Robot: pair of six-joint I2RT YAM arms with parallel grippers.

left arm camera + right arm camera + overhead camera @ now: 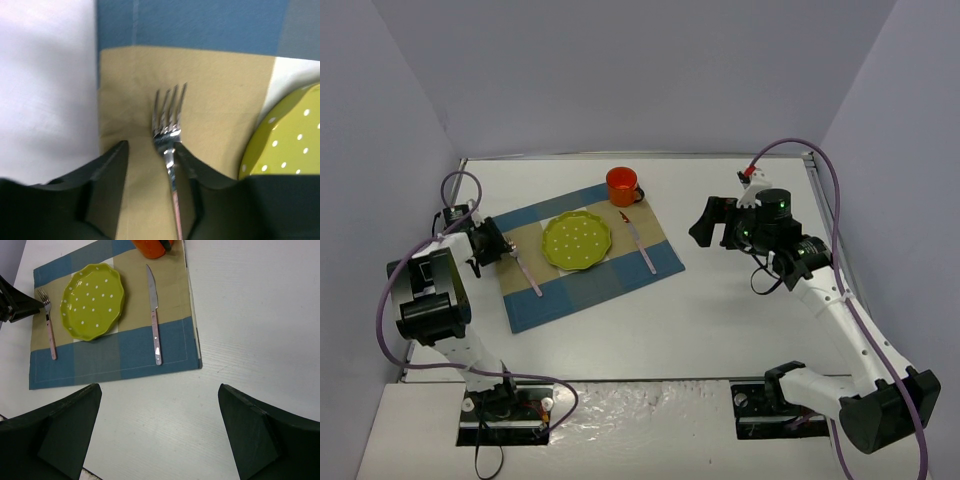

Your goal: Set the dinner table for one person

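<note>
- Top view: the white counter fills the scene, its thin metal edge showing along the far side. A blue-and-tan checked placemat lies at an angle on its left half.
- Top view: a green dotted plate sits in the middle of the placemat. A fork lies to its left and a knife to its right. An orange cup stands at the placemat's far corner.
- Top view: the left pincer is low over the fork's far end. The right pincer hangs above bare counter, well apart from the placemat.
- Left wrist view: the left pincer is parted, its dark fingers on either side of the fork. The fork's neck runs close along one finger, with a clear gap to the other. The fork lies flat on the tan band of the placemat, tines pointing away. The plate rim shows at the right and the counter at the left.
- Right wrist view: the right pincer is spread wide with nothing between its fingers. Below it lie the counter, placemat, plate, fork, knife and the cup at the top edge.
</note>
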